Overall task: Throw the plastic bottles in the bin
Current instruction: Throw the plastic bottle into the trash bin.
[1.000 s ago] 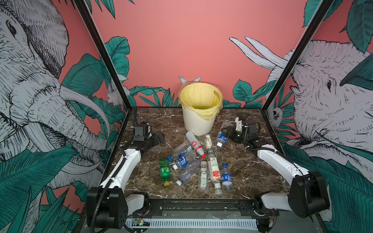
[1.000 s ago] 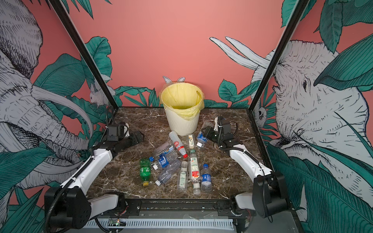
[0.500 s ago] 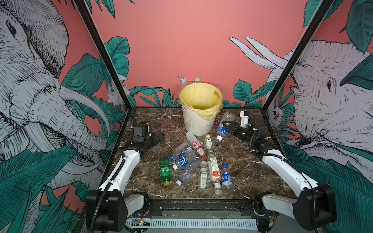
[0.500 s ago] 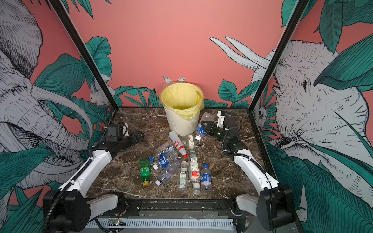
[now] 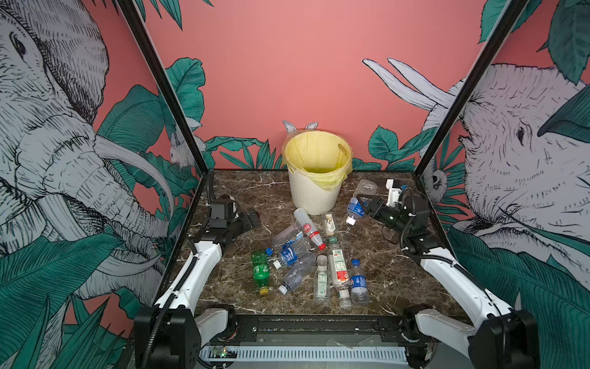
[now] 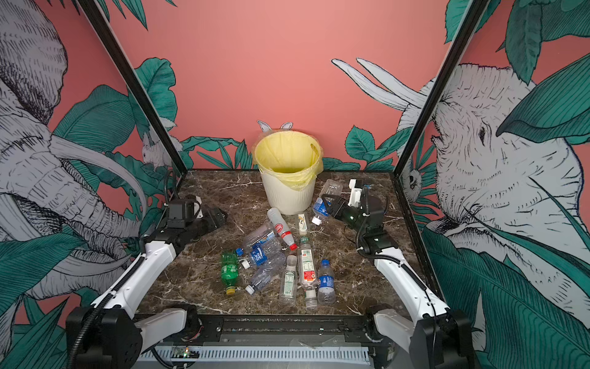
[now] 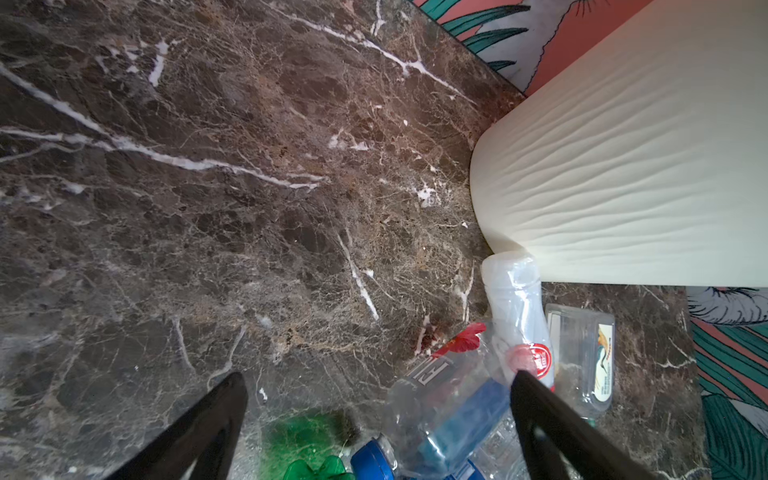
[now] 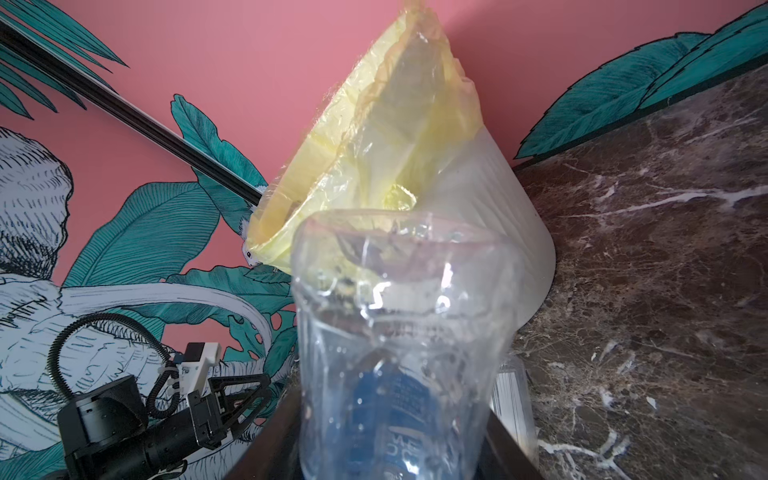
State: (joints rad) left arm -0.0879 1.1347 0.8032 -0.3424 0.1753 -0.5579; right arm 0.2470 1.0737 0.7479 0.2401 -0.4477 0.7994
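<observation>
Bottle-grabbing is under way on the robot's right side. The right gripper [image 5: 362,204] is clamped across the middle of a clear bottle [image 5: 357,204] with a blue label. The bottle's long axis stands steeply tilted, its white cap pointing down and toward the front of the table and its flat base pointing up toward the back wall. It sits just beside the bin [image 5: 314,195], on the bin's right, lower than the rim. In the right wrist view the bottle [image 8: 399,332] fills the foreground base-first: thin, crinkled, see-through plastic.

The bin is round, cream-white and ribbed. A translucent yellow bag [image 5: 332,179] is folded loosely over its rim.

The left gripper [image 5: 252,219] hangs over the left side of the dark veined marble table [image 5: 230,191] with its jaws spread wide and nothing between them.

The other plastic bottles [image 5: 306,258] lie on their sides in a loose heap mid-table, in front of the bin.
- A red-capped bottle [image 5: 307,226] has its base at the foot of the bin and its cap pointing toward the front.
- A green bottle [image 5: 261,270] points its yellow cap at the near edge.
- A blue-capped bottle [image 5: 358,281] points its cap back toward the bin.
</observation>
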